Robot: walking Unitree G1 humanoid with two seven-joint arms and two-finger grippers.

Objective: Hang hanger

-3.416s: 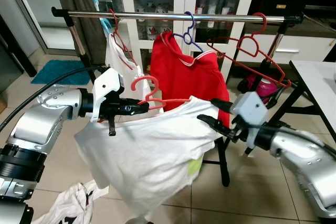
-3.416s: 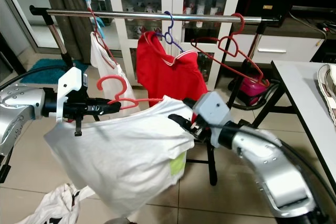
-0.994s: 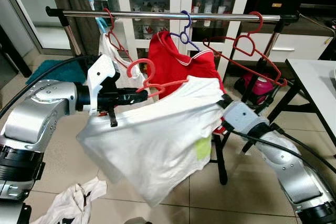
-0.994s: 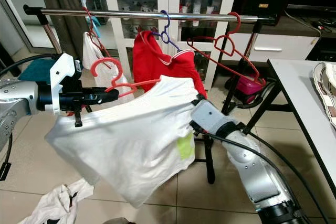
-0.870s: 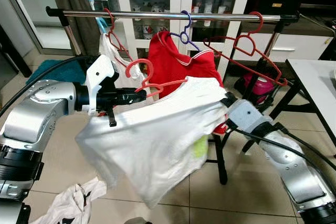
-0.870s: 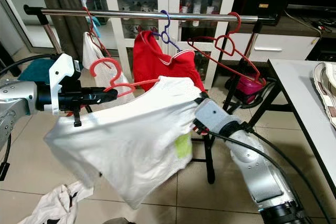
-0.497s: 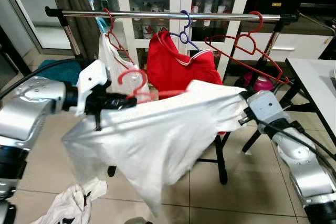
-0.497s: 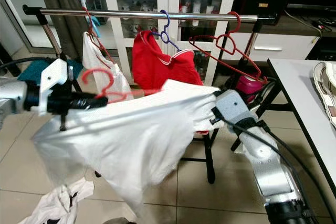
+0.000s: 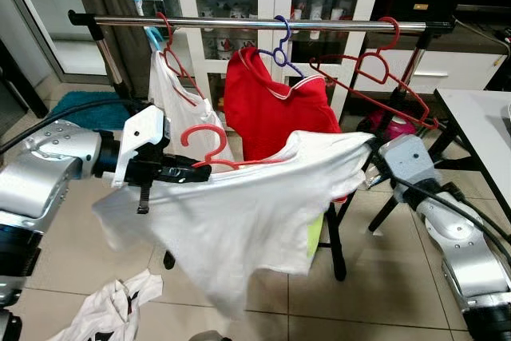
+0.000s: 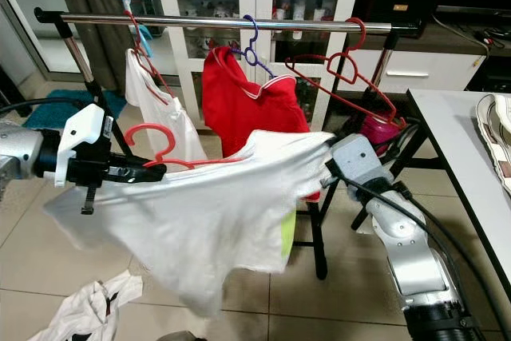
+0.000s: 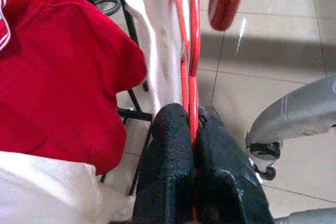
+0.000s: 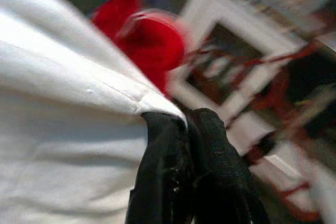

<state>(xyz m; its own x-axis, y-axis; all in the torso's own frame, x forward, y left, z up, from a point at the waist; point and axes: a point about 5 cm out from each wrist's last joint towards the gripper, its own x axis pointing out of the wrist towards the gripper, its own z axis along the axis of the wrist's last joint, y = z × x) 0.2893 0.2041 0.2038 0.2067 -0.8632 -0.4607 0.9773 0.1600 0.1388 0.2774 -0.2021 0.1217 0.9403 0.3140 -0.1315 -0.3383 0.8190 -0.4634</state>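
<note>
My arms are rounded silver shells with black joints. A white angular housing sits at each wrist, carrying my left gripper [image 9: 180, 172] and right gripper [image 9: 370, 157] with matte black fingers. Black cables trail along both arms toward the frame's lower corners.

No legible txt, labels or nos. anywhere — nothing readable.

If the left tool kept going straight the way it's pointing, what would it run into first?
Probably the red shirt on the rail. The left tool, shut on the red hanger, points across toward the robot's right, along the white shirt. Depth is unclear, so it may pass in front.
</note>
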